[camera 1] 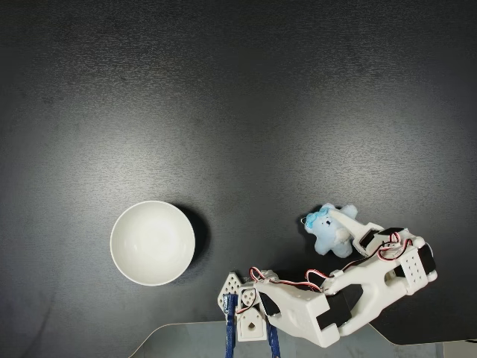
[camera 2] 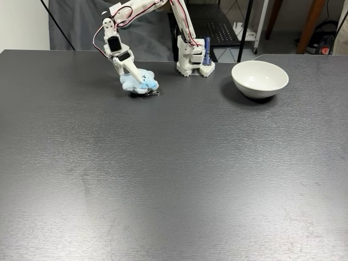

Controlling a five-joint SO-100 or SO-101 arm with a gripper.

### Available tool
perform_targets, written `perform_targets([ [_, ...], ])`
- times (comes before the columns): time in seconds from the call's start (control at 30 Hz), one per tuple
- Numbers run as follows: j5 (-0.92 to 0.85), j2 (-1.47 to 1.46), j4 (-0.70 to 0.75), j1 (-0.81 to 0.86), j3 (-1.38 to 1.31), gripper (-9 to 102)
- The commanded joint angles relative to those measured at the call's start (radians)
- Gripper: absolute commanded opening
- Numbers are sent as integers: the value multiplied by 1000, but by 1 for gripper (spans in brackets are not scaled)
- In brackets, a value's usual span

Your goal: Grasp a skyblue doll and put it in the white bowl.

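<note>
In the fixed view across the desk (camera 2: 163, 179), the nearest stretch of dark surface lies bare. Farther back, the white bowl (camera 2: 260, 79) sits right of the arm's base (camera 2: 193, 57), and the skyblue doll (camera 2: 138, 82) rests on the desk left of the base, well apart from the bowl. The claw (camera 2: 132, 73) is pressed down into the doll, one white finger lying across its fuzzy top. In the fixed view from above, the claw (camera 1: 344, 224) straddles the doll (camera 1: 328, 227), the bowl (camera 1: 153, 243) off to the left. The claw is still open at the doll, which is not yet lifted, so the grasping step seems to be in hand. Next it calls for closing the claw and a lift, then a swing past the base to the bowl.
</note>
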Motion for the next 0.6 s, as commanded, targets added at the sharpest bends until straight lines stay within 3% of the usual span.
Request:
perform_targets([
  [0.0, 5, 35, -5, -54, -18, 65],
  [0.57, 5, 35, -5, -109, -17, 63],
])
